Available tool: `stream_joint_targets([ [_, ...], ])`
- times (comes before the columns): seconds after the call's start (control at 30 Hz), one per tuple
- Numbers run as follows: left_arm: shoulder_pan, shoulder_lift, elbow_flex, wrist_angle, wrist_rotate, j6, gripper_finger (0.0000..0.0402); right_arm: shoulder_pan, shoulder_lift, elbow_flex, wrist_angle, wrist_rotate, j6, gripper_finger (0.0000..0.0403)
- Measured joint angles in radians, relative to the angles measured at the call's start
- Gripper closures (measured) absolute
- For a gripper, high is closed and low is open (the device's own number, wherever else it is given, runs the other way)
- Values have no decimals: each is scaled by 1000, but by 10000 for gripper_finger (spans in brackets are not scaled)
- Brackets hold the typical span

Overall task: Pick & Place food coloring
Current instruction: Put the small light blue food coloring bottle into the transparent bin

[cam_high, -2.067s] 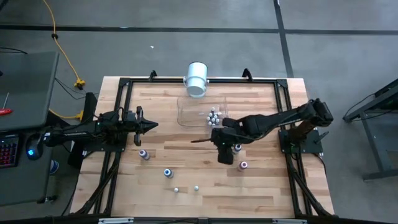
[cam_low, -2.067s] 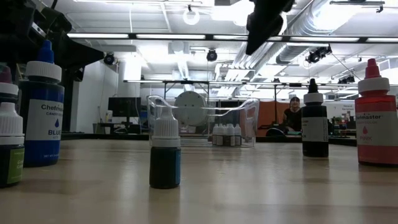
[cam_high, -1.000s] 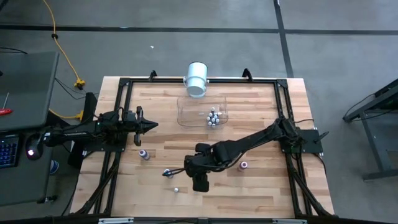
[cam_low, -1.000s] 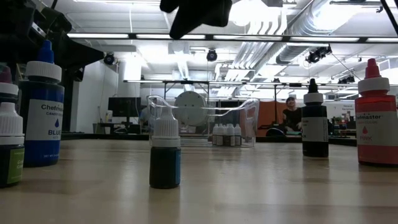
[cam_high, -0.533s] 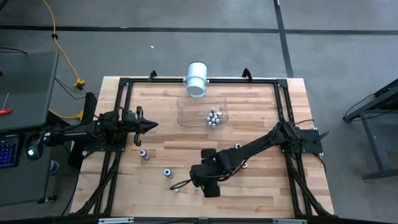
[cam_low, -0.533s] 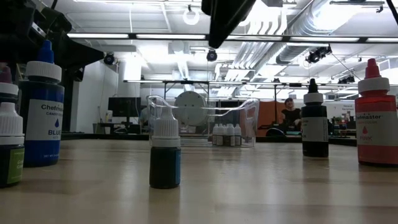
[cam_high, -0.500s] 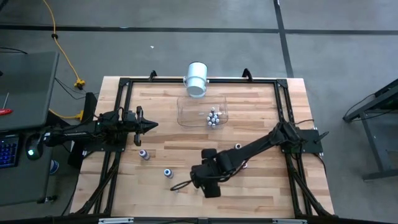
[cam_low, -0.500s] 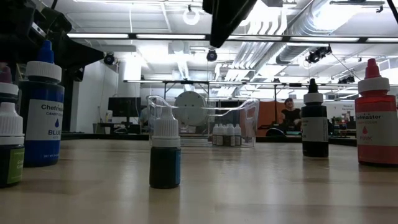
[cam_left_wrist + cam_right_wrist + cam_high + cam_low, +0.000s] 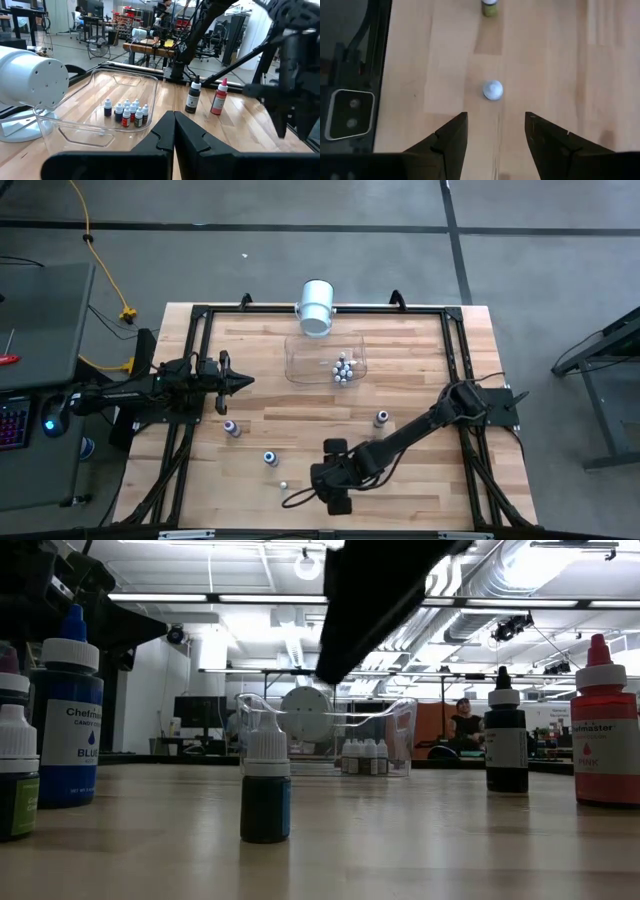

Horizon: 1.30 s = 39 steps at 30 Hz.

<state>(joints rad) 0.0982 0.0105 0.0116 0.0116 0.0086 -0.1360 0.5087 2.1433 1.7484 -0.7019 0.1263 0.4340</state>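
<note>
My right gripper (image 9: 496, 120) hangs open over the near middle of the table (image 9: 300, 495), fingers slanting down. Just ahead of its tips stands a small white-capped food coloring bottle (image 9: 493, 90) with a dark body (image 9: 265, 790); the arm hides it in the high view. The fingers touch nothing. A second small bottle (image 9: 284, 485) stands farther left. A blue bottle (image 9: 269, 457), a purple one (image 9: 232, 427) and a black one (image 9: 381, 417) stand upright on the wood. My left gripper (image 9: 245, 380) waits shut at the left.
A clear plastic tub (image 9: 300, 365) at the far middle holds several small bottles (image 9: 343, 367). A big white cylinder (image 9: 316, 307) stands behind it. A pink bottle (image 9: 600, 730) stands at the right. The black table frame (image 9: 375, 75) runs along the near edge.
My right gripper has gone toward the table's near edge and down, from beside the black bottle to above the small white-capped one. The bottles have stayed where they were.
</note>
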Motion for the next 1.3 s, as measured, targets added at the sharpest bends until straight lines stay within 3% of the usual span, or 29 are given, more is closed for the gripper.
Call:
stream_joint_targets([
  [0.4,0,0,0,0,0,0,401,15,22,-94,210,1,-75,217],
  [1.0,0,0,0,0,0,0,401,-4,50,-94,254,59,-76,219],
  [1.3,0,0,0,0,0,0,401,-12,51,-94,248,45,-76,243],
])
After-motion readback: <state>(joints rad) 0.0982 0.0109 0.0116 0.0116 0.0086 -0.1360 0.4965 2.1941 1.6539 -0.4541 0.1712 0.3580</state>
